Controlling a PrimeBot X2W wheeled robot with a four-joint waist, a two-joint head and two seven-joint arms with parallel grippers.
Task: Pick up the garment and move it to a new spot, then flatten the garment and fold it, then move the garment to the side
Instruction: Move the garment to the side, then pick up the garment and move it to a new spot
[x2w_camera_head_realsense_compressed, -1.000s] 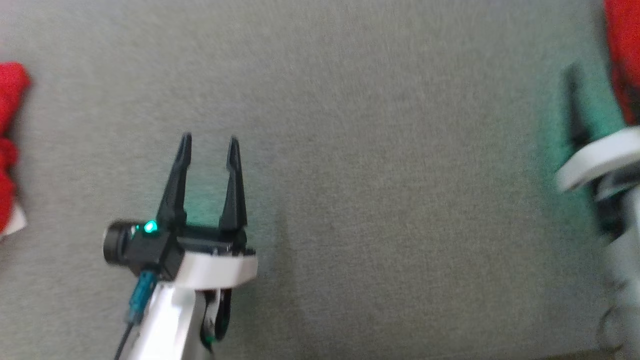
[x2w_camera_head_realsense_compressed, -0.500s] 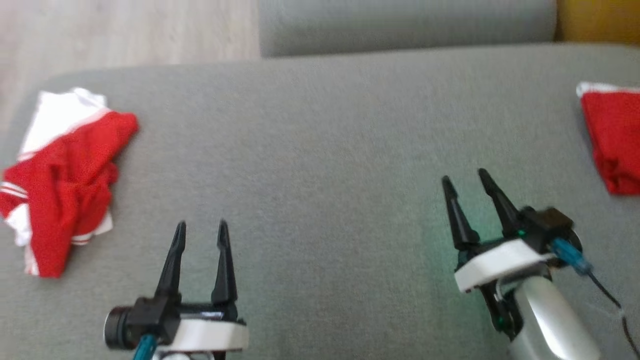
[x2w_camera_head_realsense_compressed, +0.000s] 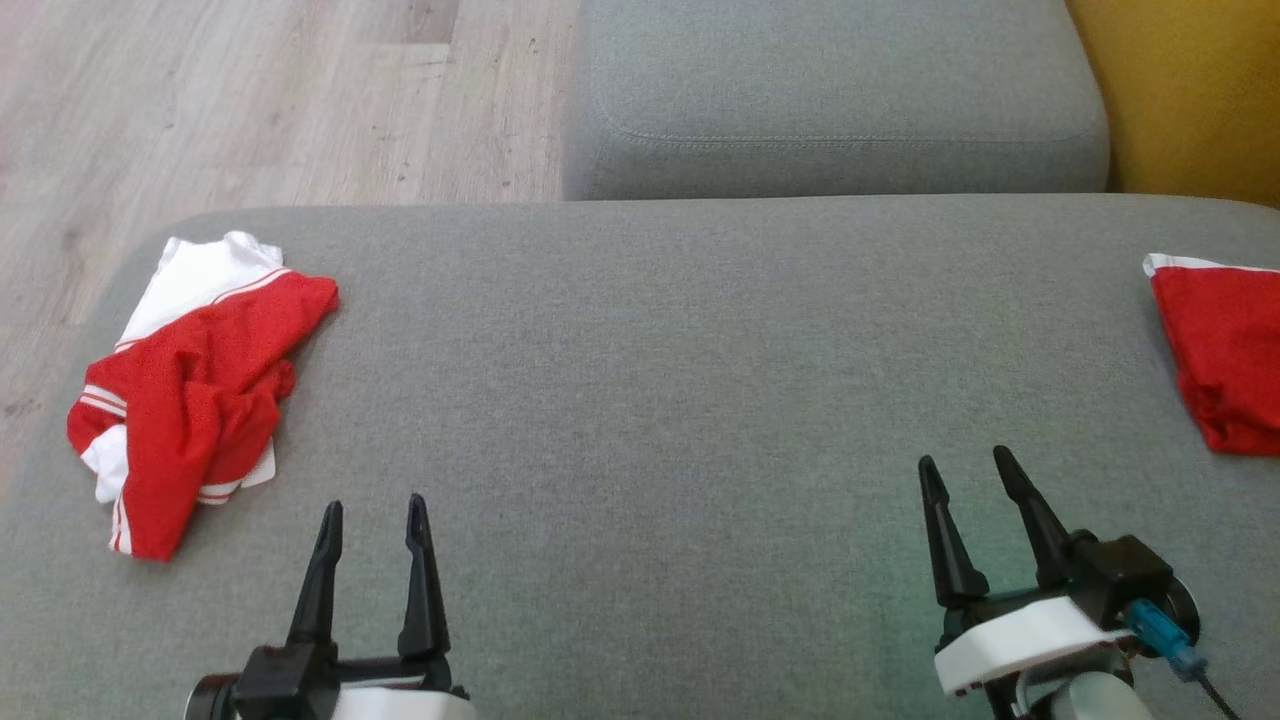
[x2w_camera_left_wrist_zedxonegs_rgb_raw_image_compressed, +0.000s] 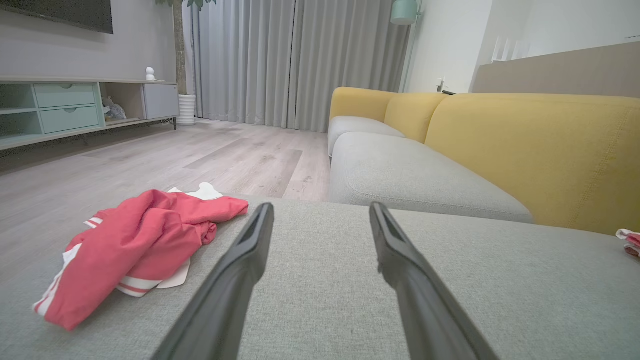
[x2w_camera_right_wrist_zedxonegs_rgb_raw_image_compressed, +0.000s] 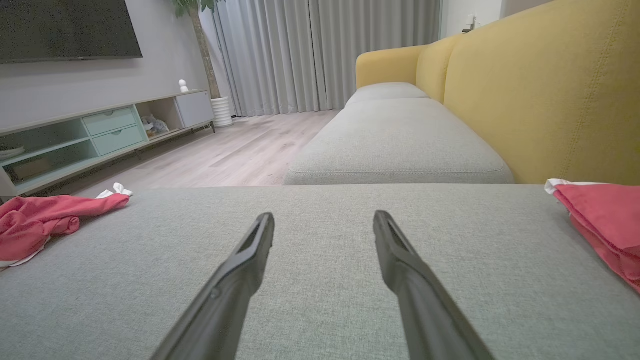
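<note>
The wide grey sofa seat (x2w_camera_head_realsense_compressed: 700, 400) takes most of the head view. Behind it lie a second grey cushion (x2w_camera_head_realsense_compressed: 830, 90), the yellow backrest (x2w_camera_head_realsense_compressed: 1190, 90) at the far right and the pale wooden floor (x2w_camera_head_realsense_compressed: 250, 90) at the far left. Half a second ago only a thin strip of that cushion and floor was visible. Now much more of them is seen, and the whole picture has slid downward, so it is the camera that has moved, not the things.

The crumpled garment (x2w_camera_head_realsense_compressed: 190, 390), red with white parts and stripes, lies in a heap near the left end of the seat, in the same shape as before. A folded red piece (x2w_camera_head_realsense_compressed: 1225, 350) lies at the right edge, well apart from it.

The left gripper (x2w_camera_head_realsense_compressed: 373, 504) is at the lower left and the right gripper (x2w_camera_head_realsense_compressed: 962, 457) at the lower right, both lower in the view than before. The jaws of both are released, with grey fabric seen between the fingers and nothing held. Each gap looks unchanged. The left gripper is near the heap but does not touch it.
</note>
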